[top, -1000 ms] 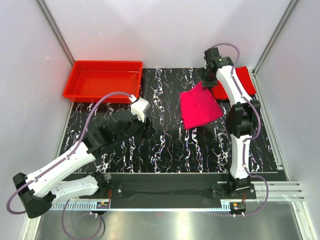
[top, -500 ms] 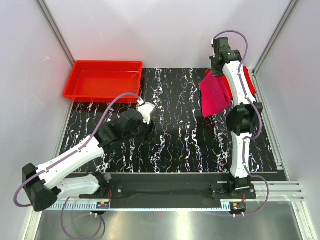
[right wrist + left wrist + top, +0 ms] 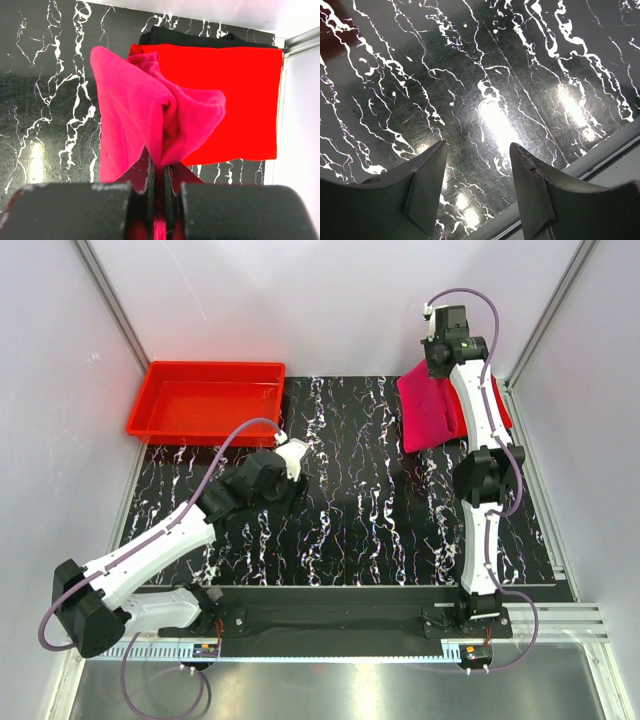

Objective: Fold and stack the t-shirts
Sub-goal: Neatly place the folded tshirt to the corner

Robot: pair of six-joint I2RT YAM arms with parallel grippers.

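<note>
The magenta-pink t-shirt hangs folded from my right gripper at the far right of the table, over the left part of the red t-shirt. In the right wrist view my right gripper is shut on the pink t-shirt. The red t-shirt lies flat and folded below it, with a dark cloth at its far edge. My left gripper is open and empty over the bare table at centre left; its fingers frame only the tabletop.
A rigid red plastic tray sits at the far left corner. The table is black marble-patterned. White walls and metal frame posts close in the back and sides. A metal rail runs along the near edge.
My right gripper has carried the pink t-shirt back and to the right, from mid-table to over the red t-shirt. My left arm has shifted slightly forward.
</note>
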